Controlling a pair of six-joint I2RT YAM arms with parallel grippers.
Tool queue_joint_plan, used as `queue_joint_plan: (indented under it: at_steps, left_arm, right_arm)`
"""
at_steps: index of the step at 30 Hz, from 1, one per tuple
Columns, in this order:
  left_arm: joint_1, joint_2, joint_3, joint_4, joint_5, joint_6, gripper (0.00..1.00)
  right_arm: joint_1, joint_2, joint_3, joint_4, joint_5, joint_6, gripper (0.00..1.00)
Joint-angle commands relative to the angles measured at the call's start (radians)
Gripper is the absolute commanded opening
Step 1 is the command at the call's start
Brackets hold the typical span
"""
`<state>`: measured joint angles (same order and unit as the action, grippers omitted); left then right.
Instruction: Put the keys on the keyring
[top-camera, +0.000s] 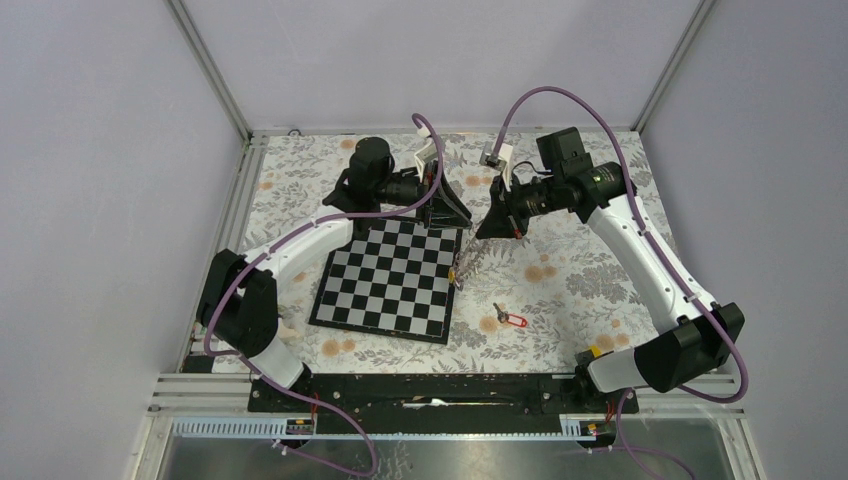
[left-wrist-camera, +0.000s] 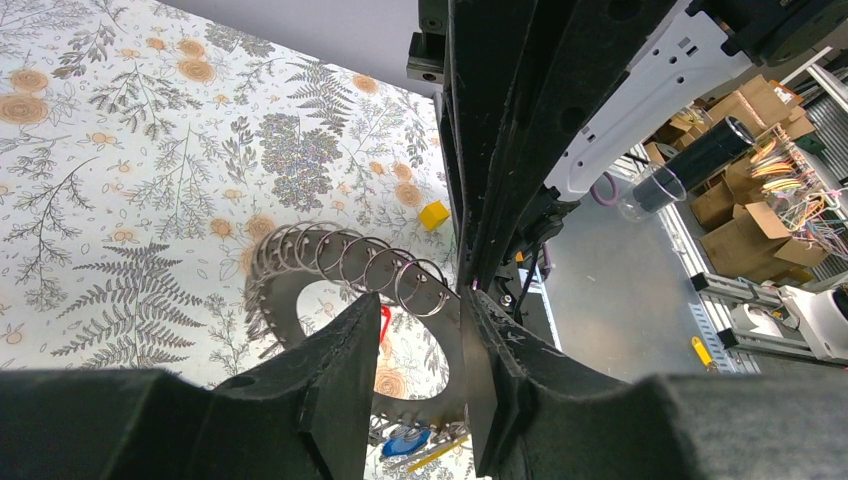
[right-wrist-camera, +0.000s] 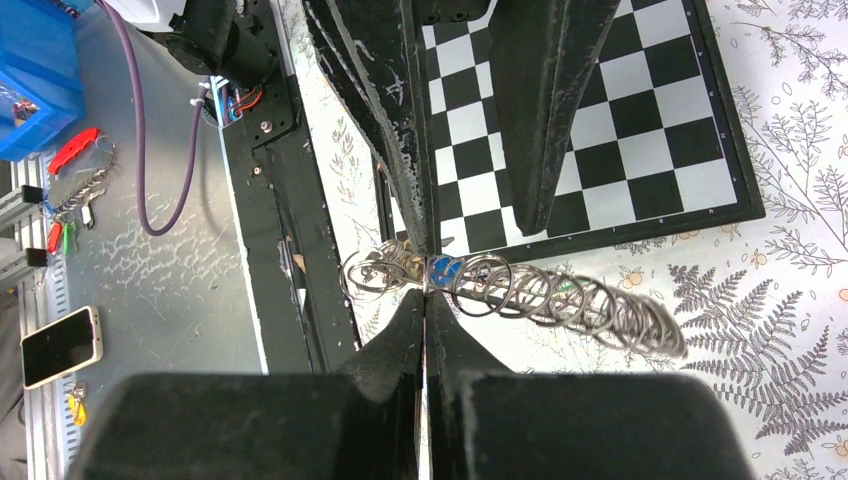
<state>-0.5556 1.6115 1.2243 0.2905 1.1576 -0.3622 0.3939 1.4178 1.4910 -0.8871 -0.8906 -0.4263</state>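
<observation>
Nearest to the arms' bases, one key with a red tag (top-camera: 508, 319) lies alone on the flowered table (top-camera: 580, 270), a little right of the middle. It is apart from the chessboard (top-camera: 390, 280), which lies to its left, and it touches nothing else.

Farther away, at the right edge of the chessboard, is the keyring (left-wrist-camera: 285, 300), a big flat grey ring. It carries a long row of small wire rings (right-wrist-camera: 560, 295), and some tagged keys hang among them: a blue tag (right-wrist-camera: 443, 267) just beside the right gripper's fingers, and a yellow tag (left-wrist-camera: 433, 215) close to the blue one in the left wrist view.

The right gripper (right-wrist-camera: 425, 295) comes from the right, and its fingers are pressed together on the keyring with no gap between them. The left gripper (left-wrist-camera: 422, 300) comes from the left and faces it. Its fingers (left-wrist-camera: 340, 370) stand moderately apart, and the keyring shows in the gap between them. I cannot tell if either finger touches it.
</observation>
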Motion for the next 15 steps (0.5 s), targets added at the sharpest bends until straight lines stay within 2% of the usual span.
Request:
queue_joint_plan:
  at_steps: [1, 7, 15]
  left_arm:
    - [-0.01, -0.036, 0.031, 0.016, 0.062, 0.024, 0.39]
    - [-0.01, -0.04, -0.02, 0.184, 0.089, -0.093, 0.39]
    - [-0.01, -0.042, -0.022, 0.163, 0.094, -0.078, 0.4]
  right_arm:
    - [0.01, -0.009, 0.049, 0.039, -0.034, -0.008, 0.0]
    - [0.008, -0.014, 0.03, 0.062, -0.039, 0.001, 0.0]
    - [0.004, -0.019, 0.026, 0.073, -0.046, 0.012, 0.0]
